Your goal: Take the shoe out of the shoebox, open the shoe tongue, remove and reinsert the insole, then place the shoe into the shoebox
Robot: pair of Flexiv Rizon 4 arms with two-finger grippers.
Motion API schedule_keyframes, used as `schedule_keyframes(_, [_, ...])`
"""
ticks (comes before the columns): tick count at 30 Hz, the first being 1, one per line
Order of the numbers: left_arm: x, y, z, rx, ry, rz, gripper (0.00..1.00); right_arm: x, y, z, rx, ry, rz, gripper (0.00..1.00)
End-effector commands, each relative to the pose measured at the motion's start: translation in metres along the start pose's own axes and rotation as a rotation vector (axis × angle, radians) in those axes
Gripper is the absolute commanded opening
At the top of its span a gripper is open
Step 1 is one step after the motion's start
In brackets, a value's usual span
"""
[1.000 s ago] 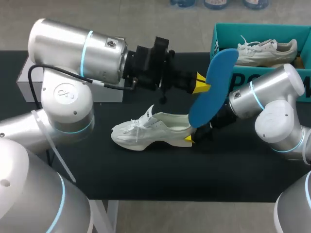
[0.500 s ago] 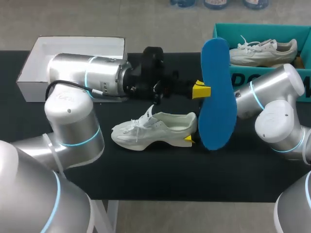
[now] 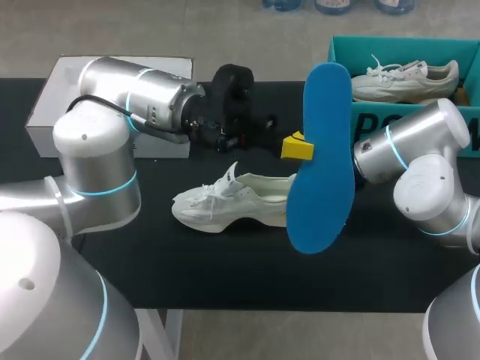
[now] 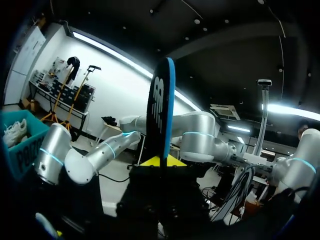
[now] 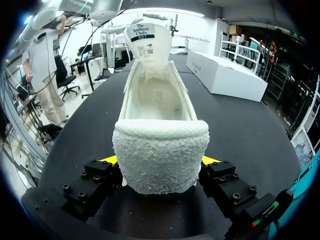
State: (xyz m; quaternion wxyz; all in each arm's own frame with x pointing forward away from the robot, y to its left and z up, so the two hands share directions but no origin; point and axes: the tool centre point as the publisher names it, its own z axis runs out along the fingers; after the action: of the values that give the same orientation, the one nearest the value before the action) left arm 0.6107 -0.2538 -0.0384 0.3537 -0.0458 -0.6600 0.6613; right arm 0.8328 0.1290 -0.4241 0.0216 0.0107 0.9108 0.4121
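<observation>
Insole pinched edge-on by left gripper, shoe heel clamped by right gripper; thin pinch could let insole twist free.

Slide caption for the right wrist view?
Right gripper shut on the heel of the white shoe on the black table, tongue lifted, interior exposed.

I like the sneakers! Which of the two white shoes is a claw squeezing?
The shoe lying on the black table: the right claw pinches its heel from both sides. The other shoe lies in the teal box, untouched.
</observation>
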Motion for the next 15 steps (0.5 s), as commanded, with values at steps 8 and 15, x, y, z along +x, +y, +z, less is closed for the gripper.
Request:
schedule_keyframes(8, [0.026, -0.009, 0.008, -0.060, -0.016, 0.038, 0.00, -0.001, -0.003, 0.007, 0.002, -0.002, 0.000, 0.00])
schedule_keyframes(15, [0.027, -0.008, -0.002, -0.026, -0.068, 0.075, 0.00, -0.001, -0.003, 0.007, 0.002, -0.002, 0.000, 0.00])
